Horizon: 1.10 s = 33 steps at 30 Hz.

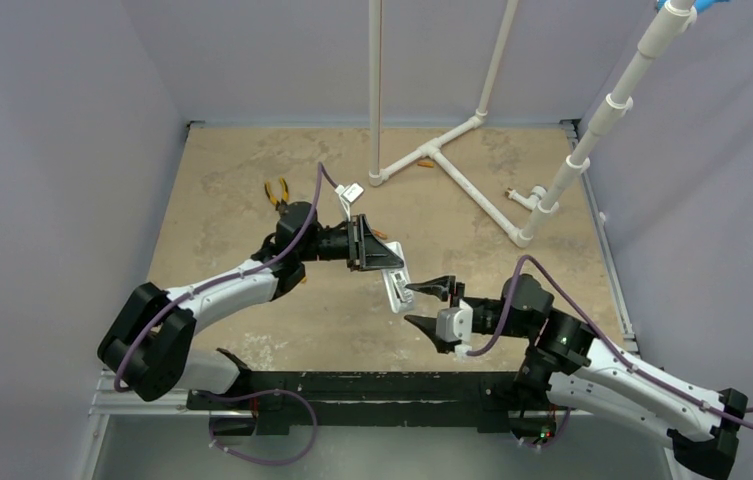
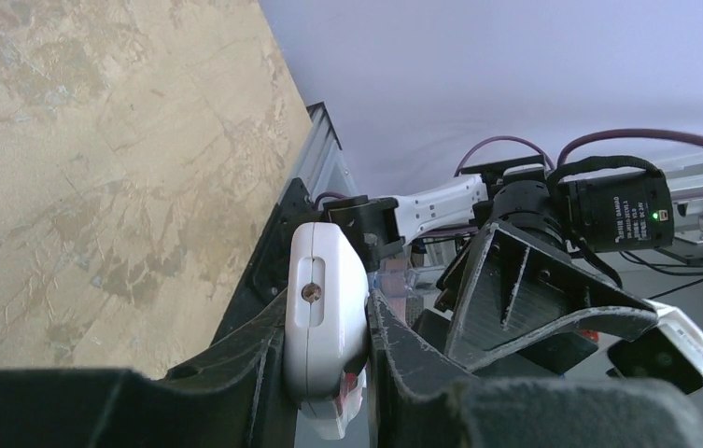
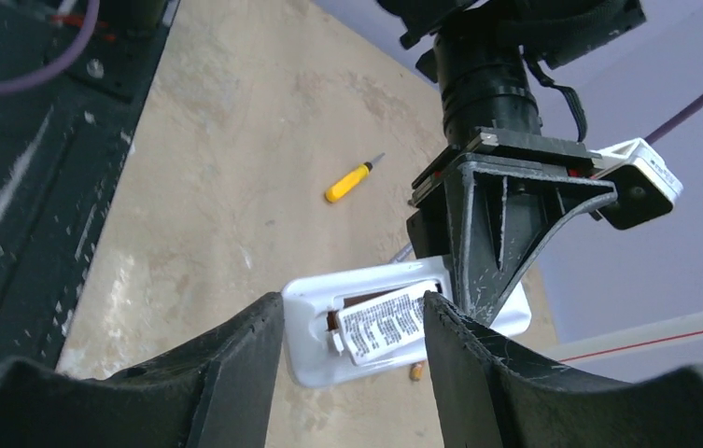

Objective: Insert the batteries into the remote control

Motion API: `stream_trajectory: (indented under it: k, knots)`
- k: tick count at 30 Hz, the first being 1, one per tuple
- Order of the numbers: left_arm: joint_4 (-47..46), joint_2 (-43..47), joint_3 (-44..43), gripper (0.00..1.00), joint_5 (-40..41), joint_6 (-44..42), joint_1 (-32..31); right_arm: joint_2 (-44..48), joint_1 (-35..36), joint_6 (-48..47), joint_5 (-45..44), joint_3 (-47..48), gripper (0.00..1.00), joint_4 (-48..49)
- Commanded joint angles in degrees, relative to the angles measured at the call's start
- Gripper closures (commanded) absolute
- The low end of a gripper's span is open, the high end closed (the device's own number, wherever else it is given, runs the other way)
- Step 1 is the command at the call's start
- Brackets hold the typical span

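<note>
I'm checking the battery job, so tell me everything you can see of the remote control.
The remote control is a slim white plastic handset, clamped near one end by the shut left gripper, off the table. Its back faces the right wrist camera: the battery recess lies uncovered, a printed label showing in it. The open right gripper sits beside it.

One view high over the table — two wrist views close, opposite sides of one remote control
</note>
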State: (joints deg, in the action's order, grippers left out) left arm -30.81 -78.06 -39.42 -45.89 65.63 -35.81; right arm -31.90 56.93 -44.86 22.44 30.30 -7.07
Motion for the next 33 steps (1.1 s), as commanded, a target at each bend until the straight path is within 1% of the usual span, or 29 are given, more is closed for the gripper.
stream_trajectory:
  k: [1, 3, 5, 6, 8, 9, 10, 12, 14, 16, 18, 20, 21, 22, 25, 28, 30, 33]
  knots:
    - [-4.63, -0.21, 0.71, 1.00, 0.49, 1.00, -0.40, -0.19, -0.15, 17.20, -2.52, 2.29, 0.45, 8.28]
    - [-5.18, -0.35, 1.23, 1.00, 0.91, 1.18, -0.40, -1.05, -0.15, 23.18, -1.62, 5.07, 0.47, 5.47]
    - [-6.69, -0.51, 1.95, 1.00, 1.40, 1.83, -0.40, -1.18, -0.11, 29.56, -2.07, 6.66, 0.49, 5.47]
    - [-7.70, -0.63, 2.36, 1.00, 1.63, 2.24, -0.40, -0.79, -0.14, 33.49, -3.43, 6.82, 0.50, 6.52]
    - [-9.12, -0.83, 2.87, 1.00, 2.12, 2.90, -0.40, -0.18, -0.15, 41.63, -9.21, 6.98, 0.50, 8.87]
    - [-9.70, -0.97, 3.06, 1.00, 2.32, 3.19, -0.40, -0.19, -0.15, 45.91, -12.70, 7.52, 0.51, 8.57]
    - [-10.24, -1.13, 3.18, 1.00, 2.44, 3.46, -0.44, -0.63, -0.15, 49.18, -15.57, 8.69, 0.51, 6.86]
    - [-11.01, -1.47, 3.16, 1.00, 2.41, 3.90, -0.40, -3.45, -0.11, 54.64, -21.76, 13.13, 0.53, -0.20]
    - [-11.22, -1.73, 3.05, 1.00, 2.23, 4.15, -0.40, -7.57, -0.15, 57.71, -24.56, 19.22, 0.53, -10.97]
    - [-10.76, -1.91, 2.89, 1.00, 1.95, 4.12, -0.40, -11.23, -0.15, 59.73, -26.60, 23.31, 0.52, -17.11]
    - [-10.43, -1.87, 2.81, 1.00, 1.69, 3.96, -0.40, -12.69, -0.14, 61.01, -28.62, 24.94, 0.44, -20.04]
    - [-10.05, -1.55, 2.98, 1.00, 1.89, 3.82, -0.40, -13.32, -0.10, 62.58, -30.71, 25.12, 0.23, -21.00]
    - [-9.94, -1.40, 3.10, 1.00, 2.08, 3.78, -0.40, -13.76, -0.12, 63.11, -30.98, 25.15, 0.14, -21.27]
    - [-9.89, -1.27, 3.19, 1.00, 2.30, 3.77, -0.40, -14.45, -0.06, 63.74, -31.29, 25.45, 0.09, -22.00]
    - [-9.77, -1.16, 3.29, 1.00, 2.86, 3.72, -0.45, -16.61, 0.00, 65.52, -32.27, 26.90, 0.04, -24.90]
    - [-9.75, -1.43, 3.13, 1.00, 2.91, 3.65, -0.40, -16.81, 0.29, 66.37, -33.15, 26.19, 0.03, -25.09]
    - [-9.89, -1.64, 2.91, 1.00, 2.91, 3.67, -0.40, -17.02, 0.30, 66.49, -32.01, 25.42, 0.04, -24.26]
    - [-9.77, -2.05, 2.50, 1.00, 2.62, 3.73, -0.40, -18.59, 0.65, 66.65, -30.36, 25.24, 0.09, -23.62]
